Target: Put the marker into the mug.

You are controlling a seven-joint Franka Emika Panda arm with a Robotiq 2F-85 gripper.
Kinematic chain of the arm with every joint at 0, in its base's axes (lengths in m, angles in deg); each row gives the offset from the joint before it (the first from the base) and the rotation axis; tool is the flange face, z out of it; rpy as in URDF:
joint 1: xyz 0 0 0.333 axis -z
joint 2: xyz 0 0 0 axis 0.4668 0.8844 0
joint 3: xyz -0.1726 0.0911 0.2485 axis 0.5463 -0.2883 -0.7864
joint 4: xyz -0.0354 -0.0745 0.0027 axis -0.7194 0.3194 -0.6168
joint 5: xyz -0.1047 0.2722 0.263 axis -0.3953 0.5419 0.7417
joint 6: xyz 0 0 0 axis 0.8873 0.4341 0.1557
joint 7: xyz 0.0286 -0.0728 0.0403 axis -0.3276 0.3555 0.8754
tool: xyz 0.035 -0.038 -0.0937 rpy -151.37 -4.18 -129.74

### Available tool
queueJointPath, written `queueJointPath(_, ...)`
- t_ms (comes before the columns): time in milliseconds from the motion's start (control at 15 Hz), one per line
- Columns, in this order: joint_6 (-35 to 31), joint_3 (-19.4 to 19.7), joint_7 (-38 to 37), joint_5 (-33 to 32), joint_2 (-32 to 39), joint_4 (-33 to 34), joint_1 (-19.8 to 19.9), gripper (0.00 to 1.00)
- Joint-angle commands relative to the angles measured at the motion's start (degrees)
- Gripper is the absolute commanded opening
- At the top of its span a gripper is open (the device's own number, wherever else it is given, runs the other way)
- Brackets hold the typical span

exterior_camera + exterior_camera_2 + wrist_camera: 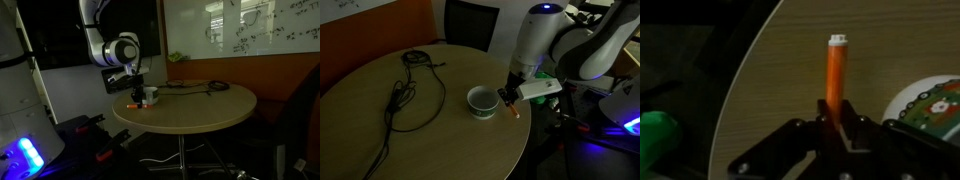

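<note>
A dark cable [405, 95] loops at the left of the round table [380, 140]. At centre frame stands the white mug [480, 101]. Just right of it, the claw [510, 97] pinches the orange marker [514, 110], jaws narrowed onto its shaft. A small leftward carry over the rim, then release, looks best. The table edge sits close at right, with bare wood toward the cable.

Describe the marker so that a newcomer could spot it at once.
Find the round wooden table, then the white mug near its edge. Beside the mug, the tool grips the marker: a short orange-red stick with a pale tip, unlike the dark looped cable.
</note>
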Motion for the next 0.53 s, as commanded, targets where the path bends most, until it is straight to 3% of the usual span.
queueJointPath(0,2.1,-6.9,16.4,16.1,-4.9,-2.4,3.5,0.05)
queueJointPath(67,3.6,-10.5,21.8,22.3,-6.3,-2.3,5.3,0.05)
queueJointPath(200,6.6,-13.9,31.0,33.4,-8.3,-0.9,6.2,0.05)
queueJointPath(333,9.0,-10.8,34.6,40.2,-11.8,-0.1,2.4,0.05)
queueJointPath(467,8.8,-6.6,33.7,40.9,-14.9,-0.5,-1.1,0.05)
